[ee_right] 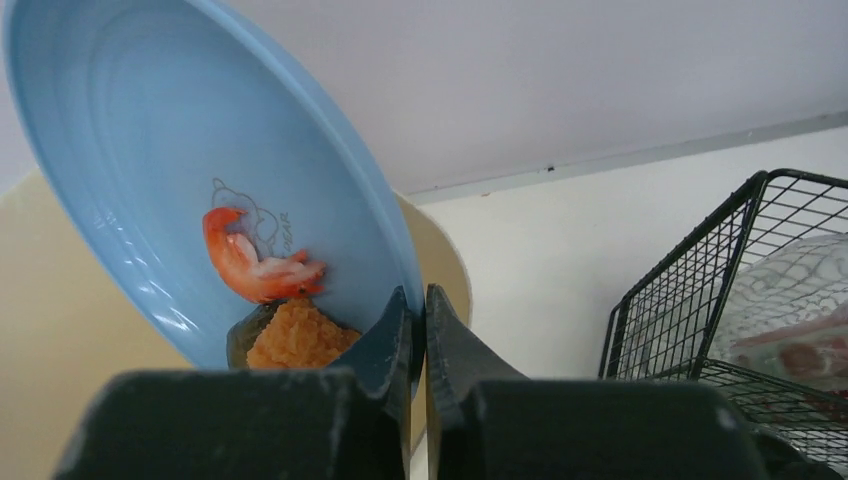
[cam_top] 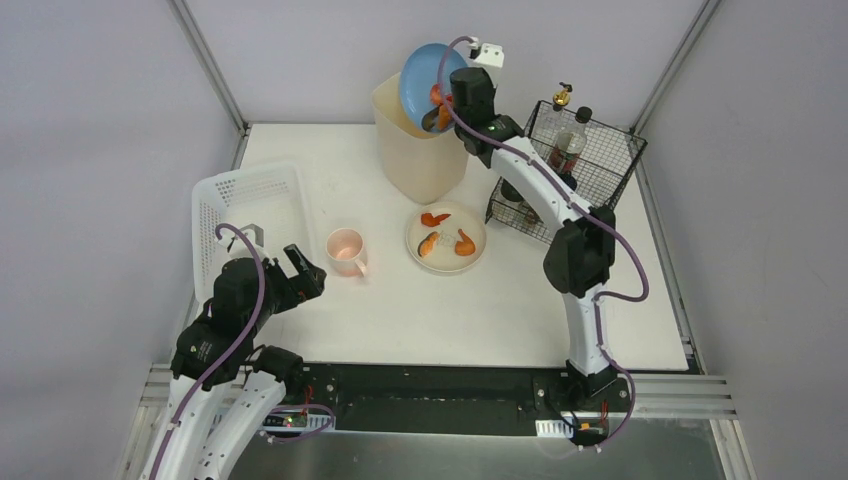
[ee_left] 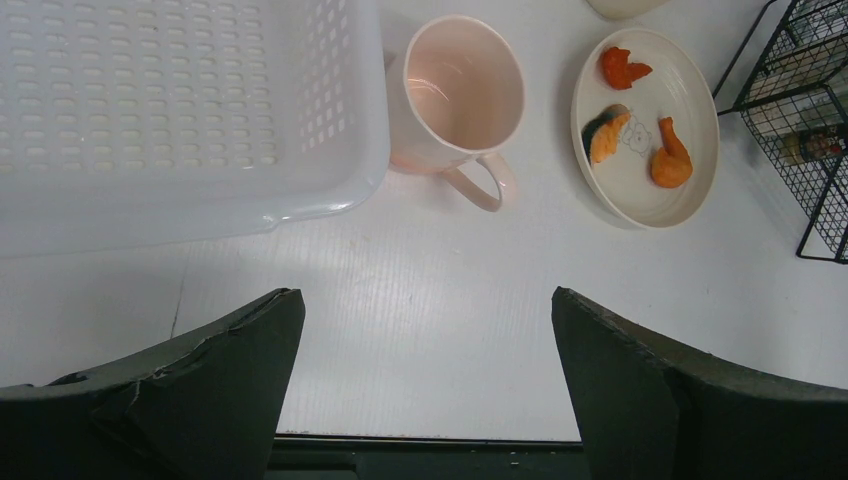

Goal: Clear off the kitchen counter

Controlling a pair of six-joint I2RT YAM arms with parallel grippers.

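- Kitchen counter: beneath the cream bin; not yet cleared.
- Blue plate: tilted over the bin mouth, pinched at the rim by the right gripper; scraps not yet tipped out.
- White plate with food, and pink mug: in front of the bin; judged remaining work.
- Left gripper: front-left of the bin, fingers spread wide, holding nothing.

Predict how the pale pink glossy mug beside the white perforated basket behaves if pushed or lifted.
The pale pink glossy mug looks rigid, probably ceramic: likely breakable. Upright and empty, it would probably slide on the smooth white kitchen counter rather than tip. Its glossy wall may slip in a pinch.
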